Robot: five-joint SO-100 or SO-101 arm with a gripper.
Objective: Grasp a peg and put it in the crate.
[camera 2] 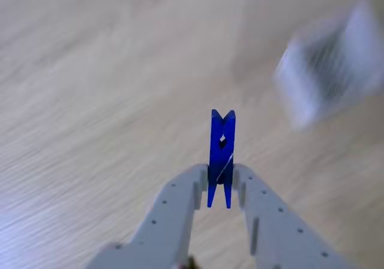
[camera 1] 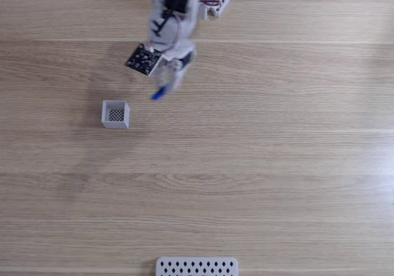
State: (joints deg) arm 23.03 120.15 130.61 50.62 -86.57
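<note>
A: Arm pose, start nearest the camera.

B: In the other view the gripper (camera 2: 219, 182) enters from the bottom edge, two pale grey fingers (camera 2: 171, 212) converging upward. The jaws are clamped on the peg (camera 2: 221, 155), pinching its lower half from both sides. In the fixed view the arm reaches down from the top edge, gripper (camera 1: 172, 77) pointing toward the lower left, a dark circuit board on its left side.

A: The peg itself?

B: Bright blue, thin, clothespin-like: notched top end, small diamond-shaped opening at mid-length, two legs splaying below the fingers. It stands roughly upright in the other view. In the fixed view only its blue tip (camera 1: 159, 93) pokes out below the gripper, off the table as far as I can judge.

A: Surroundings?

B: The crate (camera 1: 116, 114), white, open-topped, with a dark mesh bottom, sits on the wooden table (camera 1: 277, 165) near the peg, to its lower left in the fixed view. In the other view it is a blurred white box (camera 2: 333, 65) at upper right. A perforated white plate (camera 1: 196, 267) lies at the bottom edge, well apart. Bare wood lies between peg and crate.
</note>
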